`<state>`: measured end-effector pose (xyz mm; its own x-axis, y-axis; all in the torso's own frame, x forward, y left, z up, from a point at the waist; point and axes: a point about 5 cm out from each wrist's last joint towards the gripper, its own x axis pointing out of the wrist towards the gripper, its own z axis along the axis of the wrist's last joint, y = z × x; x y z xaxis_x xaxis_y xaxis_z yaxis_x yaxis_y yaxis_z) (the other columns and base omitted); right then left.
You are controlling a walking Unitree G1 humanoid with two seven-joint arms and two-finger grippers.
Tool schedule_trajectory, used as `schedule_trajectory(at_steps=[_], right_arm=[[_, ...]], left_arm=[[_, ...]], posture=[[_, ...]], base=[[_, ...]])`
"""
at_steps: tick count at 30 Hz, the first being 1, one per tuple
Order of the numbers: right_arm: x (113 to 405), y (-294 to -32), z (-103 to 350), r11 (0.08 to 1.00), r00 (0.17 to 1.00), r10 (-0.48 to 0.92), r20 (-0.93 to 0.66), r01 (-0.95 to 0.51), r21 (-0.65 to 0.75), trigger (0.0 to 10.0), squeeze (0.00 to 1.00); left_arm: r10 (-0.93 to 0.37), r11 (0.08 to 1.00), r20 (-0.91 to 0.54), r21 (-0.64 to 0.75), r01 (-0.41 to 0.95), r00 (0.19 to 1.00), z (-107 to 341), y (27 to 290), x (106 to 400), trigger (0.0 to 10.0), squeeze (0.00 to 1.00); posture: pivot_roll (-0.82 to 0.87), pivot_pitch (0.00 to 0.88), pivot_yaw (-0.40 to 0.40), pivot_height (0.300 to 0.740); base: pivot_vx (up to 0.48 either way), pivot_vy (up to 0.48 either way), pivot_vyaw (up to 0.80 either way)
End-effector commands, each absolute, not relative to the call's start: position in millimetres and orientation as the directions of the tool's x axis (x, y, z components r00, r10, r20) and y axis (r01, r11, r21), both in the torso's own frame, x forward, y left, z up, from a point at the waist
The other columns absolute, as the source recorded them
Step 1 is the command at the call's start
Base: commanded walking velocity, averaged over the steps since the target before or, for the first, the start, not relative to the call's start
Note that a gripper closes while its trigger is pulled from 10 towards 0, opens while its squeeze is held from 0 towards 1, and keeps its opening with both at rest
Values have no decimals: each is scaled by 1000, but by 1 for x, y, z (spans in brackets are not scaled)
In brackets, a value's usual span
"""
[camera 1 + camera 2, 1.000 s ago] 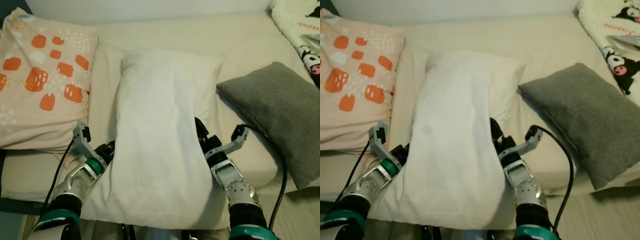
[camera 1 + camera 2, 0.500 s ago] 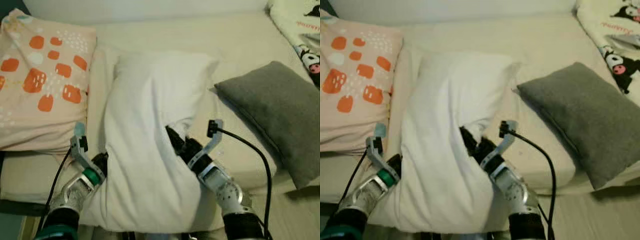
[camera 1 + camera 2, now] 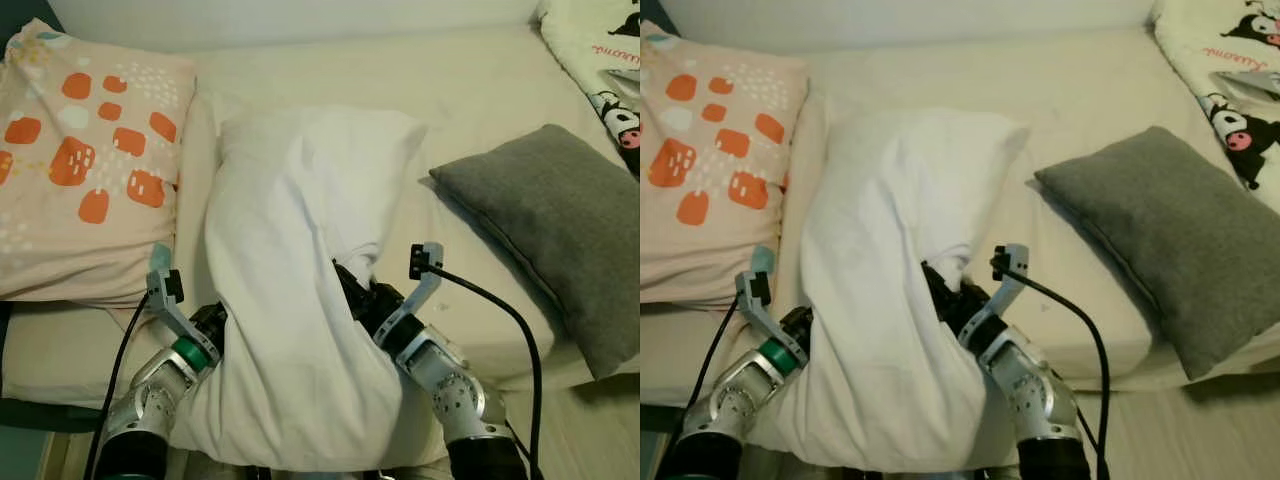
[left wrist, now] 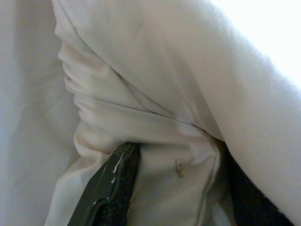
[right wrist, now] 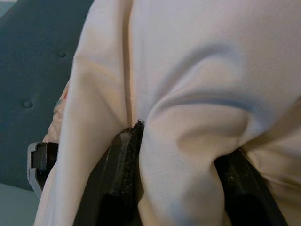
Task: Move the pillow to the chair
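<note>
Both arms' fingers [image 5: 122,183] pinch the white pillow [image 3: 300,260].

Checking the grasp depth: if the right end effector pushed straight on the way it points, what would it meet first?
More of the white pillow: the right end effector already has its fabric bunched between its fingers.

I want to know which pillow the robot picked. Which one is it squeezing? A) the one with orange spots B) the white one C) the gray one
B: both tools, left tool and right tool, pinch folds of the white pillow.
</note>
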<state>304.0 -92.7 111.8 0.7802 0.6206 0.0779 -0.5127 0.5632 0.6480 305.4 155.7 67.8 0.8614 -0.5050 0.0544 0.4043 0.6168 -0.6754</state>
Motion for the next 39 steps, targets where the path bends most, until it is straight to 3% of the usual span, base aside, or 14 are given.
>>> schedule_trajectory(at_steps=[1, 6, 13, 26, 38, 39], right_arm=[[291, -54, 101, 486, 679, 734, 15, -540, 688, 0, 0], [296, -57, 108, 513, 706, 708, 16, -530, 675, 0, 0], [300, -56, 132, 483, 703, 705, 93, -572, 663, 0, 0], [312, -57, 174, 460, 723, 653, 226, -615, 641, 0, 0], [313, -58, 185, 439, 727, 635, 261, -618, 652, 0, 0], [312, -57, 187, 414, 717, 640, 275, -623, 664, 9490, 0]], left_arm=[[-563, 594, 98, -642, 484, 821, 79, 134, 308, 0, 0], [-540, 636, 105, -599, 487, 835, 88, 134, 311, 0, 0], [-537, 679, 114, -530, 508, 836, 101, 125, 312, 0, 0], [-555, 689, 231, -410, 597, 799, 150, 107, 330, 0, 0], [-574, 693, 245, -363, 623, 781, 159, 98, 329, 0, 0], [-571, 701, 234, -359, 616, 787, 158, 98, 329, 784, 0]], posture=[[82, 90, 112, 593], [86, 81, 107, 593], [87, 61, 96, 593], [76, 28, 91, 593], [72, 17, 91, 593], [72, 17, 91, 593]], base=[[0, 0, 0], [0, 0, 0], [0, 0, 0], [0, 0, 0], [0, 0, 0], [0, 0, 0]])
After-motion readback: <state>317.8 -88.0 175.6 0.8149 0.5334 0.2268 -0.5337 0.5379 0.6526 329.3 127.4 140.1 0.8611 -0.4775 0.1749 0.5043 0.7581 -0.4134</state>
